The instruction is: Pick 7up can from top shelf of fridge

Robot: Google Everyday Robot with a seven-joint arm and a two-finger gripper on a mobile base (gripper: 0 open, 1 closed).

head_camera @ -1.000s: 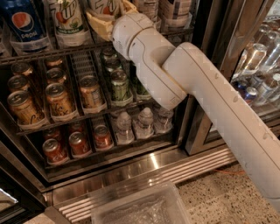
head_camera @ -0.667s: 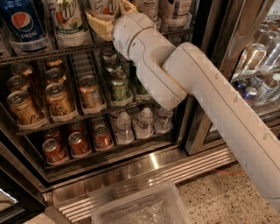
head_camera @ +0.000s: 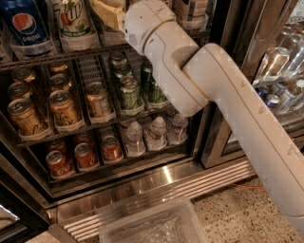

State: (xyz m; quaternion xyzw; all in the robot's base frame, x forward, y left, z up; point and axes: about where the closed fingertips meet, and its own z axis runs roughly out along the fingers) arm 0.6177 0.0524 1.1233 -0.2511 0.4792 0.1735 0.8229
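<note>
The gripper [head_camera: 110,13] is being held at the top shelf [head_camera: 61,55] of the fridge [head_camera: 156,178], just beside the 7up can [head_camera: 72,19]; whether it is open cannot be told. The can is being put at risk: a sideways nudge could tip it against the Pepsi can [head_camera: 23,23].

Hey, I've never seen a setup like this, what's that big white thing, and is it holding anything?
The big white thing is a robot arm reaching into a drinks fridge. One camera looks down at the shelves. The gripper is at the top shelf, just right of the 7up can, which stands beside a Pepsi can. Whether it holds anything cannot be seen. Lower racks hold gold cans, green cans and water bottles.
</note>
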